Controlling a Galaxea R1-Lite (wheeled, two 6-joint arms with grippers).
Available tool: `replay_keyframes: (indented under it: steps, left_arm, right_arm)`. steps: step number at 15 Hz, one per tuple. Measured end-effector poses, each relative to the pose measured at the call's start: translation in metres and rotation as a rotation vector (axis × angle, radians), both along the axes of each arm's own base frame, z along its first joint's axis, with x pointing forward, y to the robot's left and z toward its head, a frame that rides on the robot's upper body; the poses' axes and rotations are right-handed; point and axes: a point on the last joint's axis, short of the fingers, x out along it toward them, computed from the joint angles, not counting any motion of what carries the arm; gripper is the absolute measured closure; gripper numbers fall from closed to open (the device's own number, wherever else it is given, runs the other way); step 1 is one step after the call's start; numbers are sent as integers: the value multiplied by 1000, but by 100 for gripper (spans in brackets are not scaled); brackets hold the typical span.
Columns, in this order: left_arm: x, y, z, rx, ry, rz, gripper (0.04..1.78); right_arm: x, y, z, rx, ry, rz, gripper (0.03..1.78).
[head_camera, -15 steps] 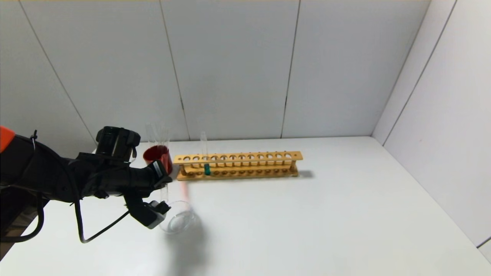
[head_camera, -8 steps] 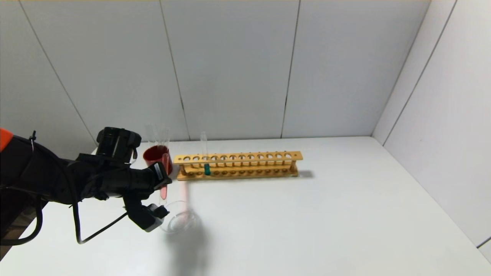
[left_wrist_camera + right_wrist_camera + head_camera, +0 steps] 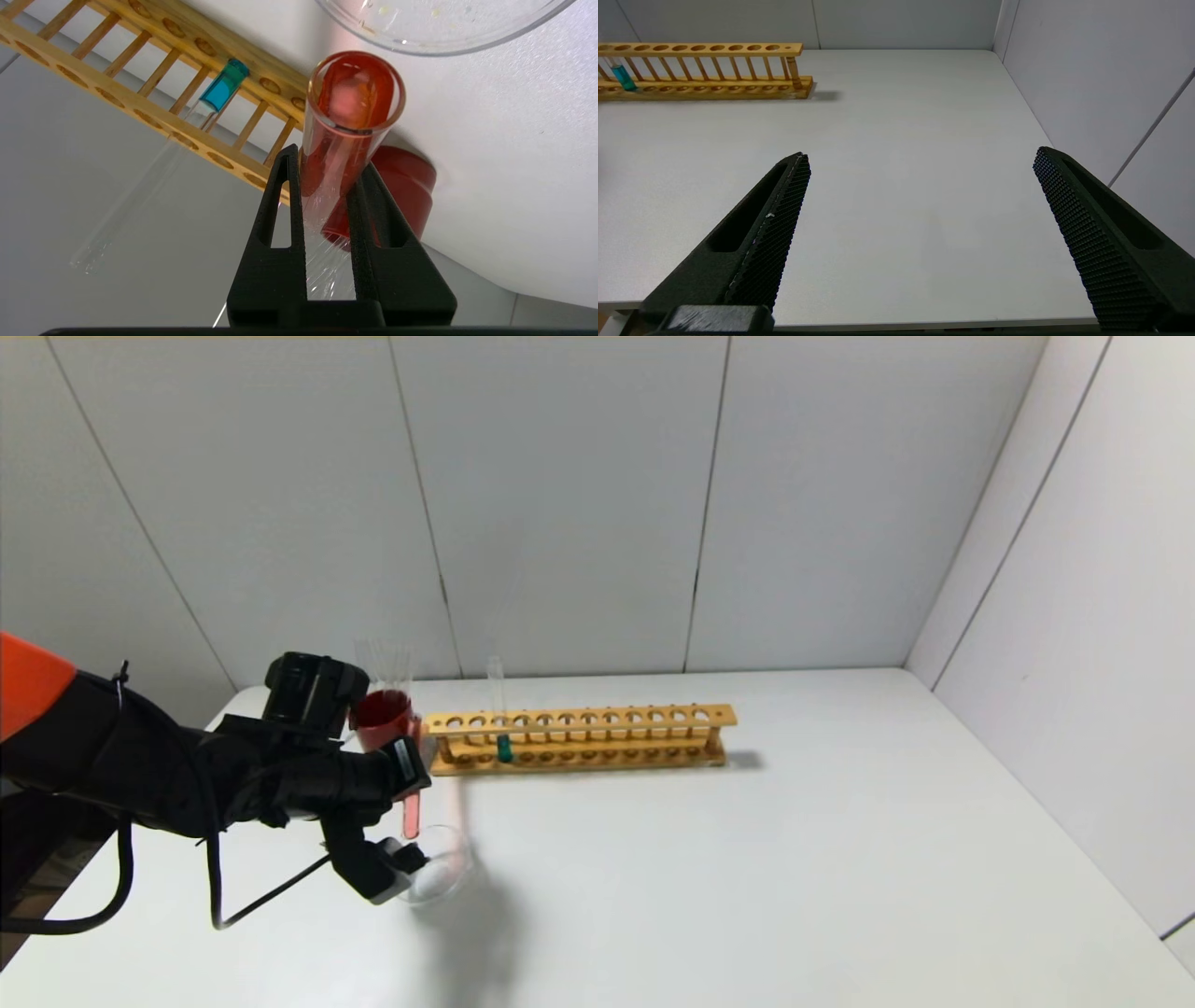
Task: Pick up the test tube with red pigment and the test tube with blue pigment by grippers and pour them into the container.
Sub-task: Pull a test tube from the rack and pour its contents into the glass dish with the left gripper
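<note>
One tube is up — the left gripper (image 3: 408, 821) clamps the test tube with red pigment (image 3: 410, 814) over the container (image 3: 439, 868) near the tabletop's left edge. Tilted off-centre, it could spill past the rim. Right gripper (image 3: 920, 233) fingers gape, empty.

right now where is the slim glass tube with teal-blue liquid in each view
Head view: slim glass tube with teal-blue liquid stands upright near the left end of the wooden rack.
Left wrist view: teal tube sits in the rack, beyond the hand-held red tube.
Right wrist view: far corner.
Shared landmark: the wooden rack.
</note>
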Motion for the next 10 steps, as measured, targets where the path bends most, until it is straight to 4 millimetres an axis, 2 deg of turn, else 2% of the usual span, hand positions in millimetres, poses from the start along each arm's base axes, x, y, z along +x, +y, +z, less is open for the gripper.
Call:
replay_keyframes:
  steps: [10]
  left_arm:
    - [0, -3, -3, 53, -23, -15, 150]
  right_arm:
    - [0, 0, 0, 0, 0, 0, 6]
